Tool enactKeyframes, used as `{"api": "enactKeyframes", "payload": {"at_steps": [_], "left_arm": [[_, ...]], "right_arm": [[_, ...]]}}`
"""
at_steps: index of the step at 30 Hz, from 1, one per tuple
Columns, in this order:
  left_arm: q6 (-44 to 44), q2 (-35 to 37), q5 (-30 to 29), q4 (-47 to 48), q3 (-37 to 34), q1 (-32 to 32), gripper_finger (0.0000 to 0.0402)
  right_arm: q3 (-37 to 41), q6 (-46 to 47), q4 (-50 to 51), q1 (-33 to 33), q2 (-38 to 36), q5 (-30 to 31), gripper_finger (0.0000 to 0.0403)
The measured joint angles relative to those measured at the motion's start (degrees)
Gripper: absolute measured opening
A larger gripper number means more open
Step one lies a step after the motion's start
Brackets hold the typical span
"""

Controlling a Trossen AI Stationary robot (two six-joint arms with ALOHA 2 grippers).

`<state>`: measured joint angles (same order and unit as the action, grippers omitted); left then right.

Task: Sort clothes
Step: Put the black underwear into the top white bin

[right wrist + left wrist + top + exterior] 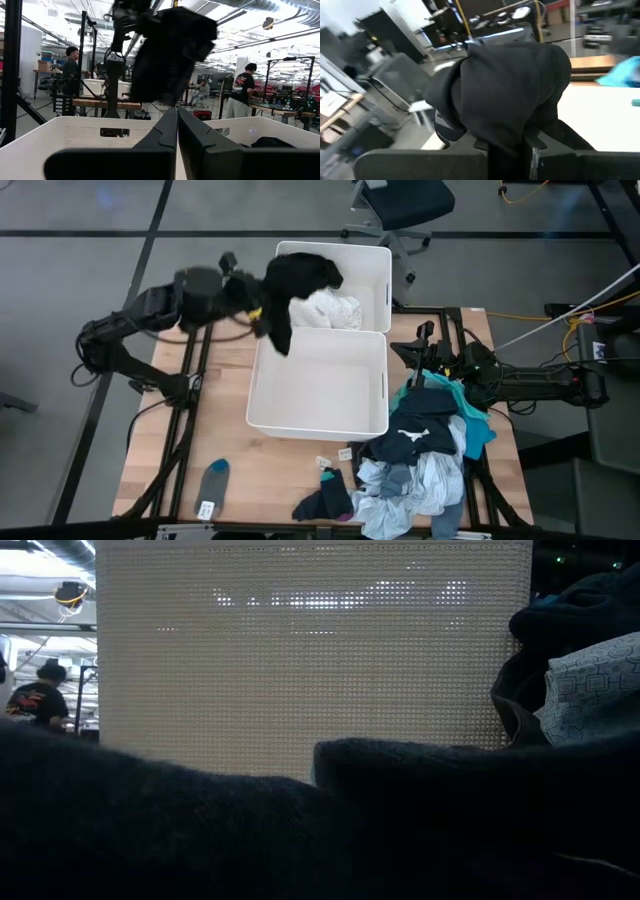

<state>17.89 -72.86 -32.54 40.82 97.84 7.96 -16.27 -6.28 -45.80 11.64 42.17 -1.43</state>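
My left gripper (258, 308) is shut on a black garment (298, 280) above the left side of the far white bin (378, 265). The garment also shows in the right wrist view (170, 50) and fills the left wrist view (505, 95). White clothes (332, 310) lie in the far bin. The near white bin (320, 385) holds nothing. A pile of navy, teal, light blue and white clothes (430, 450) lies on the table's right. My right gripper (177, 111) is shut and empty at the bins' right side (420, 345). My left gripper pinches a bunched fold of the black garment (506, 135) between its two fingers (540, 150), coming from the table's left. The garment is lifted and bulges beyond the fingers. A tail of it (281, 338) hangs down over the edge between the two bins.
A grey sock with a teal toe (213, 480) and a dark sock (326, 500) lie near the table's front edge. In the low view dark cloth (300, 840) fills the foreground before the near bin's wall (300, 660). People stand in the room beyond (244, 90).
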Motion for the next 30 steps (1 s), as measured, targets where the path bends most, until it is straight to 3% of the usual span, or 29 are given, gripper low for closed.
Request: {"api": "enactKeyframes", "payload": {"at_steps": [5,12,20,30], "left_arm": [[3.25,-3.07,8.08,-5.98,0.0,9.31,0.0032],[3.29,-10.55,14.61,-10.95,-0.02,19.53,0.0031],[-0.73,-18.33,16.22,-13.83,-0.02,26.37,0.0035],[-2.56,-24.97,16.27,-12.94,-0.02,29.06,0.0046]], "right_arm": [[0.0,-0.02,-0.04,-0.01,0.0,0.14,0.0017],[0.0,-0.04,0.64,-0.02,0.0,0.9,0.0017],[0.0,-0.04,0.94,-0.02,0.0,0.87,0.0017],[0.0,-0.04,0.94,0.0,0.0,0.87,0.0017]]}}
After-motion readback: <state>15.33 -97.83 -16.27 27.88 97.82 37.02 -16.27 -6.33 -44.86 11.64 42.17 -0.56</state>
